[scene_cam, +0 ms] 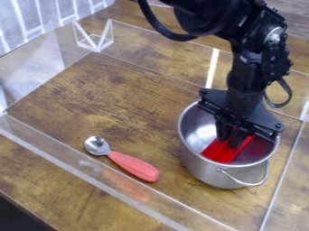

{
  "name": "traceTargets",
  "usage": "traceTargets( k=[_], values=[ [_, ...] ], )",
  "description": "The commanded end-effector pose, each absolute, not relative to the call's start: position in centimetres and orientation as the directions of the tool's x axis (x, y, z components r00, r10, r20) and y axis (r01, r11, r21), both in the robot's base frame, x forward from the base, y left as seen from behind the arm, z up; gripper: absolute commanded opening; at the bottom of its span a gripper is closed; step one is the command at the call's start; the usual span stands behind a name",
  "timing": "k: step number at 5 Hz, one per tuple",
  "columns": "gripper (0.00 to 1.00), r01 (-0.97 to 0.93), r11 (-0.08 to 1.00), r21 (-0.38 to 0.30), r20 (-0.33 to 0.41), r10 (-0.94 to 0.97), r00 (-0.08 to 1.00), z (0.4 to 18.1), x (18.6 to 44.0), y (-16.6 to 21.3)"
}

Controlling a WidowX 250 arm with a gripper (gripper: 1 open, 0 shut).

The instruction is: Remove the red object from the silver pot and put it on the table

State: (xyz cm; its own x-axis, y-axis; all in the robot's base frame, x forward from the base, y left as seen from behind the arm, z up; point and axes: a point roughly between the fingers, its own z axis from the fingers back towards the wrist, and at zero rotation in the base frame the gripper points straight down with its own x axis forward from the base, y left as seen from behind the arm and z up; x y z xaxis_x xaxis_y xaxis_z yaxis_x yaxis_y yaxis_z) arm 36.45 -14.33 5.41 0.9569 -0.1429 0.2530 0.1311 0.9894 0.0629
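Observation:
The silver pot stands on the dark wooden table at the right. The red object lies tilted inside it, partly hidden by the arm. My gripper reaches down into the pot, and its black fingers have drawn together on the upper part of the red object. The block still rests in the pot.
A silver spoon with a red-orange handle lies on the table left of the pot. Low clear acrylic walls border the tabletop, one running close behind the pot. A small clear stand sits at the back left.

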Motion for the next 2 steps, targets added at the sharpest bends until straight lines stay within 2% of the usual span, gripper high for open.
traceTargets(
  k=[1, 2],
  values=[
    [0.00, 0.143, 0.987, 0.071, 0.269, -0.157, 0.950, 7.7, 36.6, -14.2],
    [0.00, 0.154, 0.983, 0.096, 0.256, -0.174, 0.951, 9.5, 36.5, -13.4]
  ],
)
